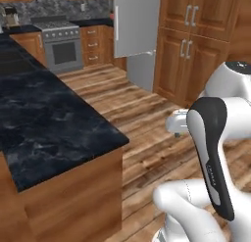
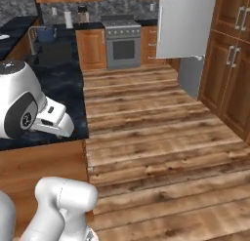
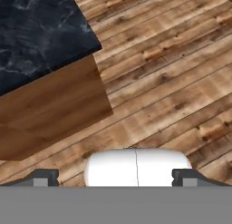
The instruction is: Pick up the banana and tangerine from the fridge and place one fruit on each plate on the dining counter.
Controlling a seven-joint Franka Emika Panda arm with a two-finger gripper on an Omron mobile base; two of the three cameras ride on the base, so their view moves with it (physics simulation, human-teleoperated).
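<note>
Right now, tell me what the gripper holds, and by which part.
Nothing. The gripper is open, its fingertips wide apart with a white rounded shape and wooden floor beyond them.

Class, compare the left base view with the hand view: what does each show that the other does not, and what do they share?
Left base view alone: the fridge with its door swung out, a steel stove at the far wall, and tall wooden cabinets.

Hand view alone: the gripper's two dark finger tips standing far apart with nothing between them, above the floor.

Both: the corner of the dining counter, dark marbled top over a reddish-brown front, and the plank floor.
</note>
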